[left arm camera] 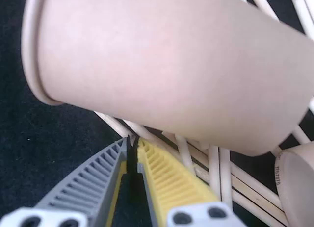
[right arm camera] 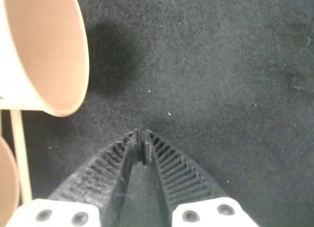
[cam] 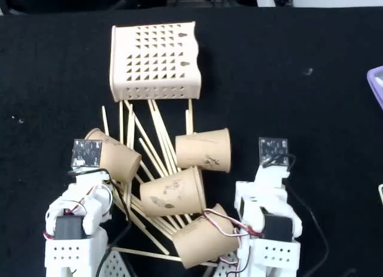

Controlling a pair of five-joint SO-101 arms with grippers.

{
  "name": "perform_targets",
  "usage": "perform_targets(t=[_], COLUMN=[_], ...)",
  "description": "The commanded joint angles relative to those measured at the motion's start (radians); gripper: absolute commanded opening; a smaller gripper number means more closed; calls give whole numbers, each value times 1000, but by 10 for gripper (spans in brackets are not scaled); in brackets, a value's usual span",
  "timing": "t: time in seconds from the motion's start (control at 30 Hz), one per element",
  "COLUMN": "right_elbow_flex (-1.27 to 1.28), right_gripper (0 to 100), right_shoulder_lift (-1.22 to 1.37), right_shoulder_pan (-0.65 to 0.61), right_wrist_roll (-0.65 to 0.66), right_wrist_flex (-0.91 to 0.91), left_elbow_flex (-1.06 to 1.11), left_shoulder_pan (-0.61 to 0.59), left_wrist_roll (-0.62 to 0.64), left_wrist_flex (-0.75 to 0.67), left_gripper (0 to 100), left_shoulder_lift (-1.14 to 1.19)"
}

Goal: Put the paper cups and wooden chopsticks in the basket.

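Note:
Several paper cups lie on their sides among a fan of wooden chopsticks (cam: 157,146) on the black table. One cup (cam: 114,155) lies by the left arm, one (cam: 204,149) in the middle, one above and right of it, one (cam: 174,192) below it by the right arm. A cream perforated basket (cam: 154,61) lies tipped over behind them. My left gripper (left arm camera: 132,141) is shut and empty, just short of a cup (left arm camera: 167,65) that rests on chopsticks (left arm camera: 216,168). My right gripper (right arm camera: 143,136) is shut over bare cloth, beside a cup's open mouth (right arm camera: 44,50).
A purple object (cam: 376,85) sits at the right table edge. The black cloth (cam: 299,79) stretches bare to the right of the basket and cups. Both arm bases (cam: 72,241) (cam: 269,241) stand at the front edge, with wires over the nearest cup.

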Motion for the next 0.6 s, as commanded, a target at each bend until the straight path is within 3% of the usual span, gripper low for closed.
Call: perform_targets(t=[0.0, 0.23, 0.33, 0.57], right_elbow_flex=[2, 2, -22, -219], right_gripper=[12, 12, 12, 12], right_shoulder_lift=[-68, -70, -71, -97], right_shoulder_pan=[9, 8, 11, 41], right_wrist_roll=[-2, 2, 3, 3], right_wrist_flex=[-14, -15, -63, -192], left_elbow_flex=[22, 22, -27, -372], left_shoulder_pan=[-4, -24, -114, -328], left_wrist_roll=[-5, -9, -11, -11], left_wrist_flex=[5, 5, -28, -121], left_gripper=[48, 47, 51, 51], left_shoulder_lift=[-6, -6, -9, -9])
